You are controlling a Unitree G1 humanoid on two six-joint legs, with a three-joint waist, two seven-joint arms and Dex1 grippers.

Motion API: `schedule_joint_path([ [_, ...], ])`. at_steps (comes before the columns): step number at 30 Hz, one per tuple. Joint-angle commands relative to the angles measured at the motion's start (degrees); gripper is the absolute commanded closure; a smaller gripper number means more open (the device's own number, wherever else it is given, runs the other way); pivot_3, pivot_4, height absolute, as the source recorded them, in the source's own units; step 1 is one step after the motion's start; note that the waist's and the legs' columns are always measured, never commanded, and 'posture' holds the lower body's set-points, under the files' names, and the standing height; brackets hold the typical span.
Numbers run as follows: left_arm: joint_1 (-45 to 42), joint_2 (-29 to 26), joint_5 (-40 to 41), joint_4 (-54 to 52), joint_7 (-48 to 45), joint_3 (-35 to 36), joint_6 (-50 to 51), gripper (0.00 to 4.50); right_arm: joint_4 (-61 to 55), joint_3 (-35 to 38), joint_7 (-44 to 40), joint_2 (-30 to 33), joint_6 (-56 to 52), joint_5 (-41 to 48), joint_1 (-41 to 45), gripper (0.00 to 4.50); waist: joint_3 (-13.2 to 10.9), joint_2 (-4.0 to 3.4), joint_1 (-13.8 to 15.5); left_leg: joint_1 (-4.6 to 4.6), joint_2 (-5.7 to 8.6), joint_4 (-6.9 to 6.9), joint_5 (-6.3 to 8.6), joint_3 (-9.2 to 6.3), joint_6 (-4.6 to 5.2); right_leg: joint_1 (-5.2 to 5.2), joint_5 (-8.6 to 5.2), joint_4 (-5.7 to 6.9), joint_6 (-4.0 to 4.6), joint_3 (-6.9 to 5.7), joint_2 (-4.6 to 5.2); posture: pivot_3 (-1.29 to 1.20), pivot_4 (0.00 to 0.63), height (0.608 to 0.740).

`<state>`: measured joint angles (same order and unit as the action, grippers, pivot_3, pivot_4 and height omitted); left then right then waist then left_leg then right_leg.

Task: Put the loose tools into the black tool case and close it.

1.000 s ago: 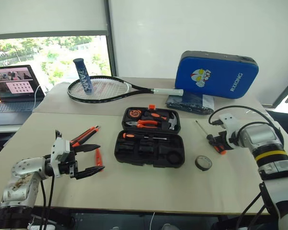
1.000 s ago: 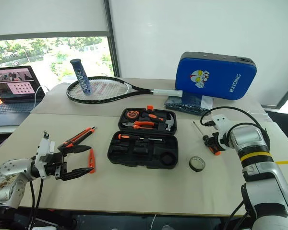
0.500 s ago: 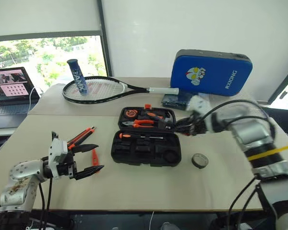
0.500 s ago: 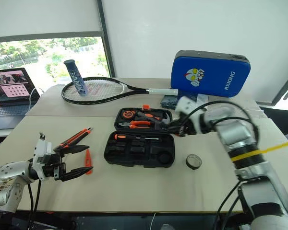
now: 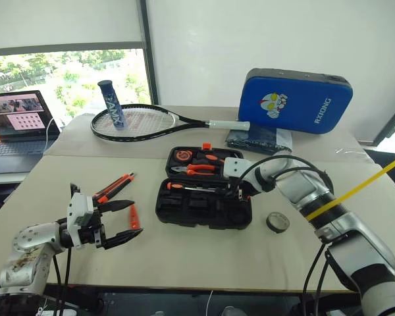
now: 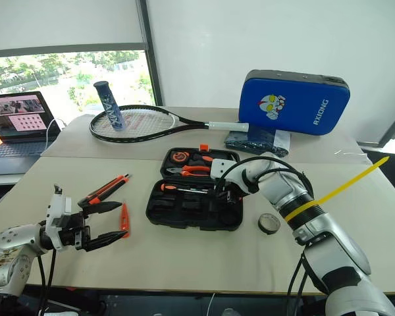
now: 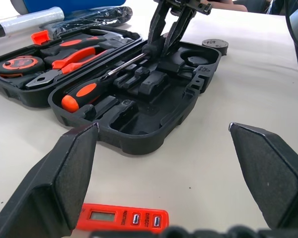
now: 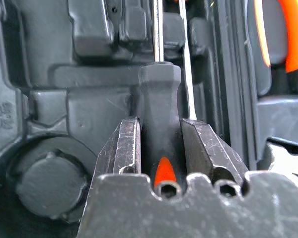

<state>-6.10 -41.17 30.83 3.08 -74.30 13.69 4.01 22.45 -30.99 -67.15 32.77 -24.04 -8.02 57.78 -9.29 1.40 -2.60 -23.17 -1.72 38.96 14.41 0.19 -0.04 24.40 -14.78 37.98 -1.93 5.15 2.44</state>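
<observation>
The black tool case [image 5: 184, 209] lies open mid-table. My right gripper [image 5: 235, 193] hangs over its front half, shut on a screwdriver [image 8: 159, 89] with a black-and-orange handle, its shaft lying along the moulded slots. Another screwdriver [image 7: 84, 91] rests in a slot beside it. At the left, the utility knife [image 5: 116, 187] lies on the table, with the slim orange tester [image 5: 134, 217] just nearer. My left gripper [image 5: 139, 216] hovers level over the tester, open, nothing held. The small black tape roll [image 5: 278, 222] sits right of the case.
The case's rear half holds a tape measure [image 5: 184, 157], pliers [image 5: 203, 169] and a hammer [image 5: 232, 166]. Behind it lie a tennis racket [image 5: 138, 122], a blue padded rectangle [image 5: 295, 102] and a dark bag [image 5: 260, 139]. A laptop [image 5: 16, 122] stands at the far left.
My right gripper has swung left from the table's right side to over the case, rolling and carrying the screwdriver. The left gripper has stayed put. The camera view shifted a little.
</observation>
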Motion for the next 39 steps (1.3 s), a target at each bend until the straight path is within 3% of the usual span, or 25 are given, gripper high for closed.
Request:
schedule_joint_path([
  [1, 0.2, -0.1, 0.3, -2.0, 0.5, 0.6, -0.6, 0.00, 1.7, -0.5, -1.2, -0.1, 3.1, -2.5, 2.0, 3.59, 0.0, 0.00, 0.0, 0.00, 0.00, 0.00, 0.00, 0.00, 0.00, 0.00, 0.00, 0.00, 0.00, 0.00, 0.00, 0.00, 0.150, 0.740],
  [10, 1.0, -0.1, 0.1, -2.2, 0.9, 0.6, -1.1, 0.00, 7.1, -0.7, -1.9, -1.6, 5.2, -5.7, 3.4, 3.59, 0.0, 0.00, 0.1, 0.00, 0.01, 0.00, 0.00, -0.02, 0.00, -0.02, 0.00, -0.01, 0.00, -0.03, 0.02, 0.00, 0.150, 0.740],
  [12, 0.9, -0.2, 0.0, -2.1, 0.9, 0.6, -1.2, 0.00, 7.7, 0.7, -1.7, -2.7, 5.1, -4.5, 3.5, 2.59, 0.0, 0.00, 0.1, 0.00, 0.01, 0.00, 0.00, -0.02, 0.00, -0.03, 0.00, -0.01, 0.00, -0.03, 0.02, 0.00, 0.150, 0.740],
  [16, 0.7, -0.4, -0.1, -1.6, 0.9, 0.7, -1.3, 0.00, 7.4, 4.7, -4.0, -3.4, 5.5, -0.8, 4.3, 1.31, 0.0, 0.00, 0.0, 0.03, 0.00, 0.00, 0.00, -0.03, 0.00, -0.04, 0.01, -0.01, 0.02, -0.04, 0.01, 0.00, 0.150, 0.740],
  [21, 0.8, -0.5, -0.2, -1.5, 1.0, 0.8, -1.2, 0.00, 4.9, 8.6, -9.8, -1.1, 4.4, 3.1, 5.3, 1.31, 0.0, -0.02, -0.4, 0.05, -0.05, -0.07, 0.00, -0.03, 0.00, 0.00, 0.02, 0.01, 0.05, -0.06, -0.01, 0.00, 0.150, 0.740],
  [25, 0.6, -0.5, -0.3, -1.3, 1.0, 0.7, -1.3, 0.00, 5.2, 10.2, -9.5, -1.9, 4.8, 4.3, 5.5, 1.31, 0.0, -0.02, -0.3, 0.04, -0.05, -0.05, 0.00, -0.04, 0.00, 0.00, 0.02, 0.00, 0.05, -0.06, 0.01, 0.00, 0.150, 0.740],
  [26, 0.5, -0.5, -0.3, -1.2, 1.0, 0.7, -1.3, 0.00, 5.5, 10.3, -9.0, -2.3, 5.3, 4.2, 5.4, 1.82, 0.0, -0.02, -0.3, 0.05, -0.05, -0.05, 0.00, -0.04, 0.00, 0.00, 0.02, 0.00, 0.05, -0.06, 0.01, 0.00, 0.150, 0.740],
  [34, 0.0, -0.3, -0.5, -1.0, 1.1, 0.4, -1.3, 0.00, 8.2, 8.6, -5.6, -5.1, 8.1, 1.1, 2.7, 4.48, 0.0, -0.02, -0.2, 0.04, -0.03, -0.05, 0.00, -0.03, 0.00, -0.01, 0.03, 0.01, 0.06, -0.07, 0.02, 0.00, 0.150, 0.740],
  [39, 0.4, -0.2, -0.6, -1.5, 1.5, 0.3, -1.2, 0.00, 10.0, 7.7, -5.0, -5.7, 9.9, -0.3, 2.1, 4.48, 0.0, -0.02, -0.1, 0.03, -0.02, -0.05, 0.00, -0.03, 0.00, 0.00, 0.03, 0.00, 0.06, -0.08, 0.03, 0.00, 0.150, 0.740],
])
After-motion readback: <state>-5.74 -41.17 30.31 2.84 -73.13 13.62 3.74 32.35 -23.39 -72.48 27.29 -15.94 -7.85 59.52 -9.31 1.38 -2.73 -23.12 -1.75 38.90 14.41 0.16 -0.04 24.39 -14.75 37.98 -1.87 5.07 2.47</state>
